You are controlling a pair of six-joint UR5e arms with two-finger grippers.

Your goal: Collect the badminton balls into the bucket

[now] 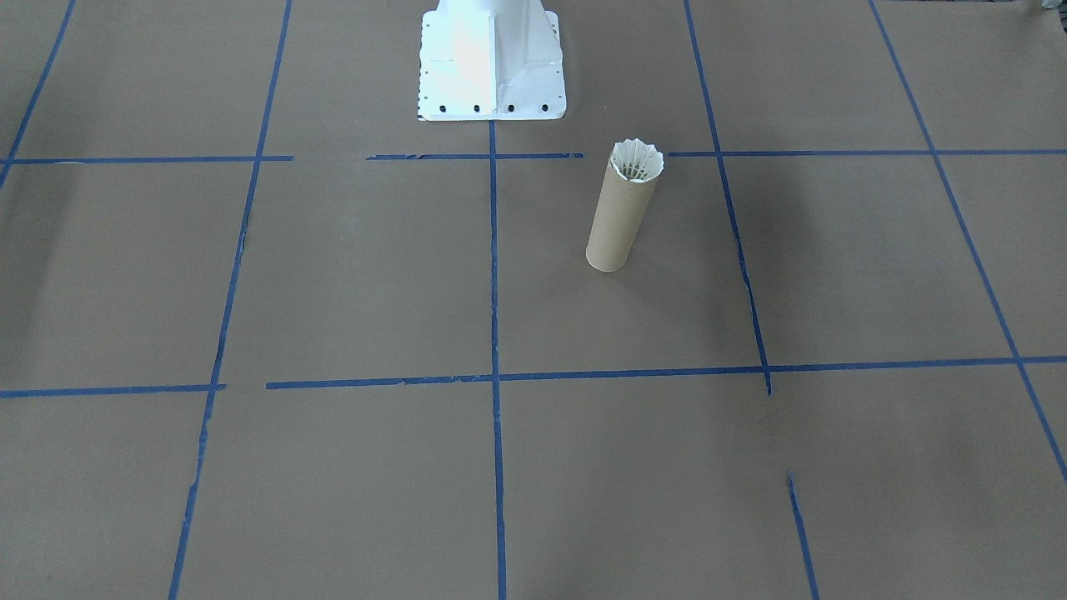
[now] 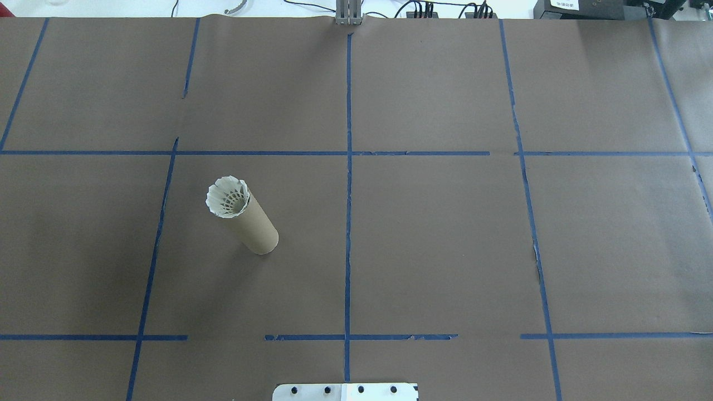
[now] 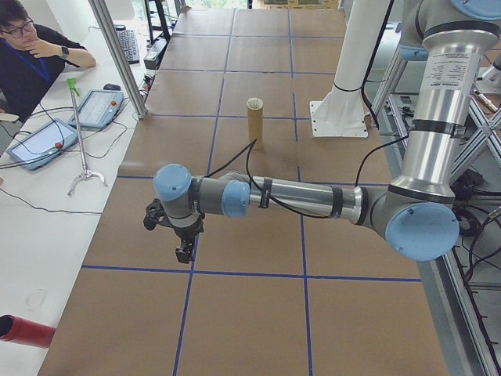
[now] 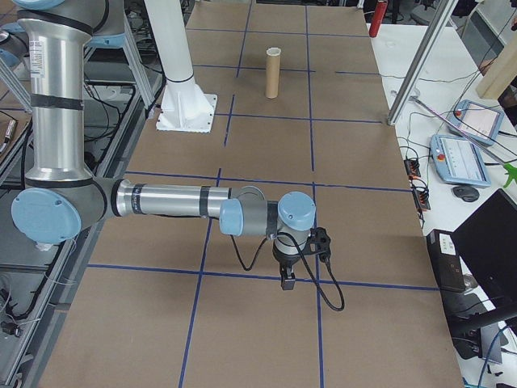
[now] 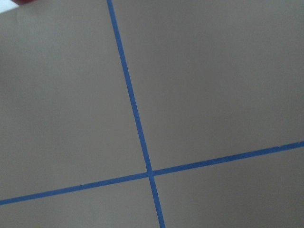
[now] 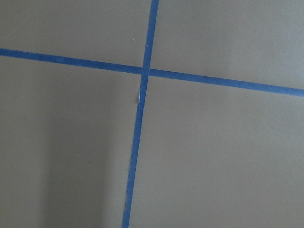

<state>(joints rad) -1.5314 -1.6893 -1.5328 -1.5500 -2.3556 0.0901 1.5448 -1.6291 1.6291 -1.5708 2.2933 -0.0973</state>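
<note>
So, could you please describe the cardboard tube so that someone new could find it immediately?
Start at the white robot base at the table's edge. On the brown paper with the blue tape grid, the tube stands upright just in front of the base, toward the robot's left. It is the only standing object, with a white feather shuttlecock in its top.

Brown cardboard bucket (image 1: 618, 218), white feathered shuttlecock (image 1: 637, 160) in its mouth; brown table paper (image 1: 350, 275), blue tape grid (image 1: 493, 275); white robot base (image 1: 491, 58).
</note>
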